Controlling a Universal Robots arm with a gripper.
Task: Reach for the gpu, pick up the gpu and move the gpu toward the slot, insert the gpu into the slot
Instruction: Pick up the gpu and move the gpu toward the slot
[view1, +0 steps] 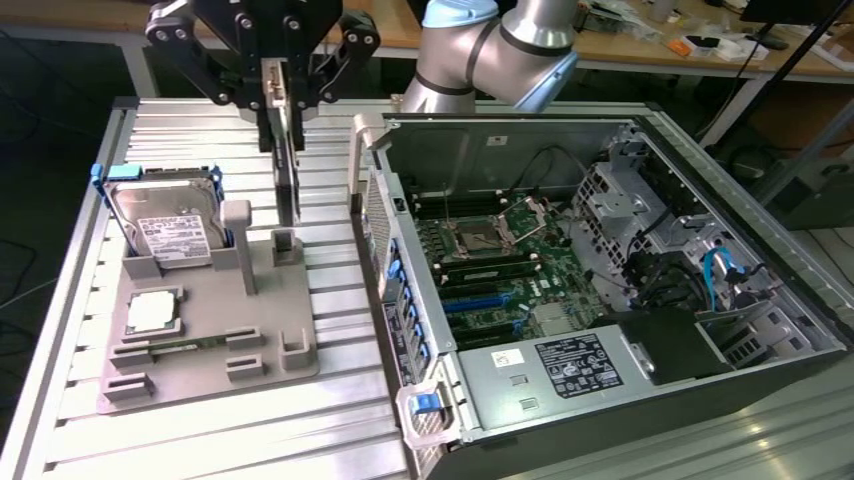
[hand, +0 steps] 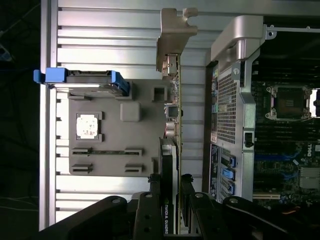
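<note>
In the upper left of the exterior view, the black gripper (view1: 278, 100) pinches the gpu (view1: 286, 160), a thin flat dark card with a green edge and a silver metal end. The gpu hangs straight up and down, edge-on. Its low end is just over a small post on the grey plastic holder tray (view1: 267, 335). That tray lies on the ribbed silver tabletop (view1: 80, 400). A boxy silver hard drive (view1: 167, 228) and a small square silver chip (view1: 154, 310) sit in the tray. On the exterior view's right is the open black computer case (view1: 747, 300). The slot (view1: 470, 298), a long thin blue strip, lies inside it, well apart from the gpu.
</note>
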